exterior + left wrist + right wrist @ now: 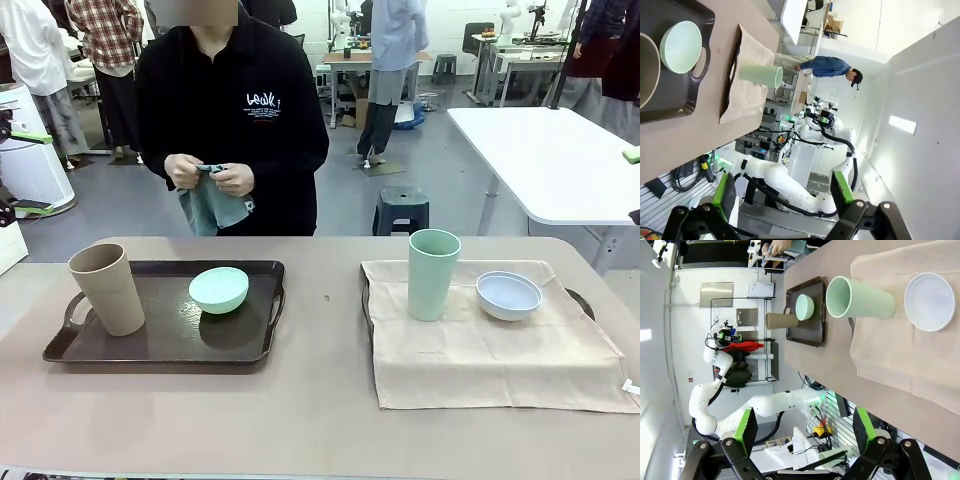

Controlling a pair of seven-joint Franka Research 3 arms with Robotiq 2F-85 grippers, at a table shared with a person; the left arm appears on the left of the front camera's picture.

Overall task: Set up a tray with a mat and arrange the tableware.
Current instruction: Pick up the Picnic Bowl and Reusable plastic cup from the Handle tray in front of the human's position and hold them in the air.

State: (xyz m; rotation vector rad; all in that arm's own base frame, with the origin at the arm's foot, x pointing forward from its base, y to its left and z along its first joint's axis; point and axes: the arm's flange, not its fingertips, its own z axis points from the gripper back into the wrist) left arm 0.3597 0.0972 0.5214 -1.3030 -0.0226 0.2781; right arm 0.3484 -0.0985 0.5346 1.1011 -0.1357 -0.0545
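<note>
Far beyond right end effector [805, 419]: sage green cup [862, 297] on mat [900, 357].

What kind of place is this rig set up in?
Probably a robotics lab or workshop: a large white worktable, a dark plastic step stool on bare grey floor, and a slatted metal robot base with cables lying on it.

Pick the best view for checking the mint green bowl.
Left wrist view: the mint green bowl is large there, with its whole rim and inside visible, on the dark tray. The front view shows it side-on near the tray's right handle. The right wrist view shows it small and far off, beside the tan cup.
</note>
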